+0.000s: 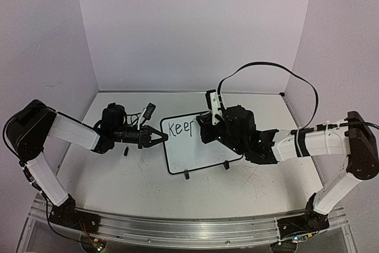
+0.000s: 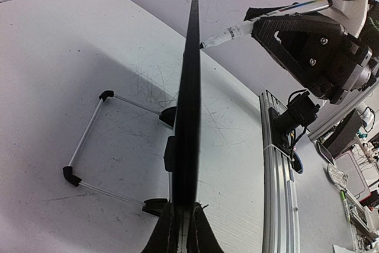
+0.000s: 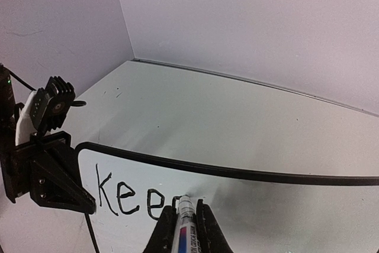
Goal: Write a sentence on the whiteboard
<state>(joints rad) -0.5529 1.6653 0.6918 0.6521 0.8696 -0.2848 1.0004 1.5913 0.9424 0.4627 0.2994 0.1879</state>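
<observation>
Right claw [image 3: 185, 210] is pinching the marker [image 3: 187, 229], tip at the whiteboard [image 3: 266, 217], upper centre; left claw [image 2: 185, 208] is clamping its edge, so light strokes seem wise.

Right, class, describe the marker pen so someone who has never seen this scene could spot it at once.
On the white table stands a small black-framed whiteboard. The right gripper holds the marker against its face: a slim pale barrel with a coloured label between two black fingers, tip at the end of the black lettering.
</observation>
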